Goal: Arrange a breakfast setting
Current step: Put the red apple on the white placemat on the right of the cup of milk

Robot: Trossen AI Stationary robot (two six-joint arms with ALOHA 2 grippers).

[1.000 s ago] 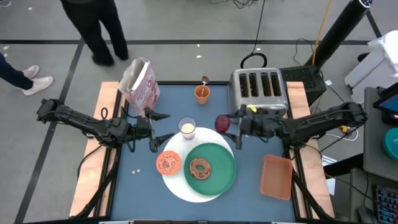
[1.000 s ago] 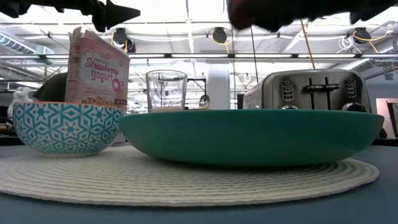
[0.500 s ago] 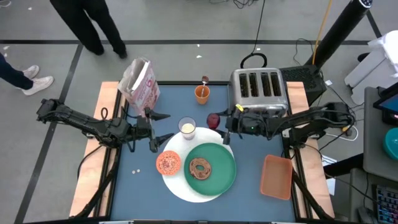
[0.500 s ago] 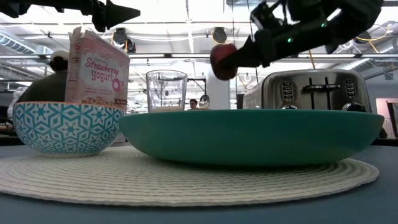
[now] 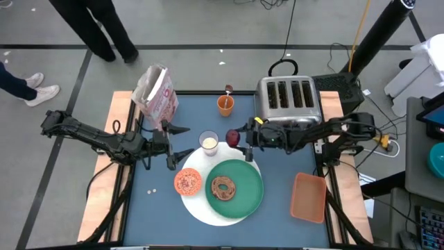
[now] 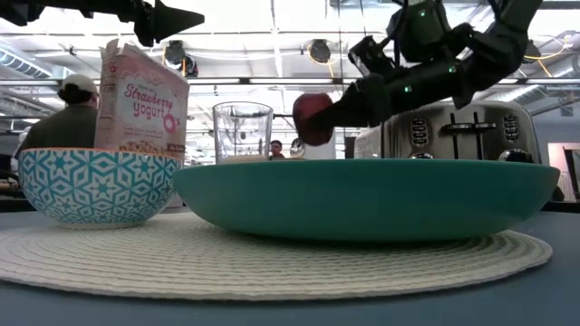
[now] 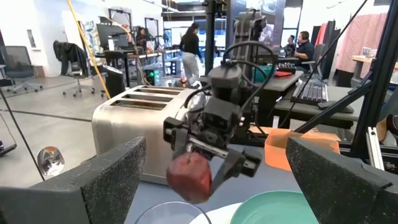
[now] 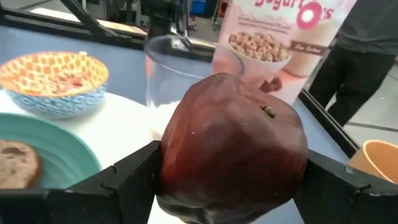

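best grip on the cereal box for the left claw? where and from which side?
Pinch the pink cereal box across its narrow sides just below the open top, approaching level from the left claw, which hovers open just in front of it. It stands upright but tilted, and the top is flared open, so a top-down grab would probably crush the flaps.

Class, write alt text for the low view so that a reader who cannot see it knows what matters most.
The right gripper holds a dark red fruit in the air above the large green plate, in front of a silver toaster. The plate and a blue-patterned bowl sit on a round white mat, with a glass and pink cereal box behind.
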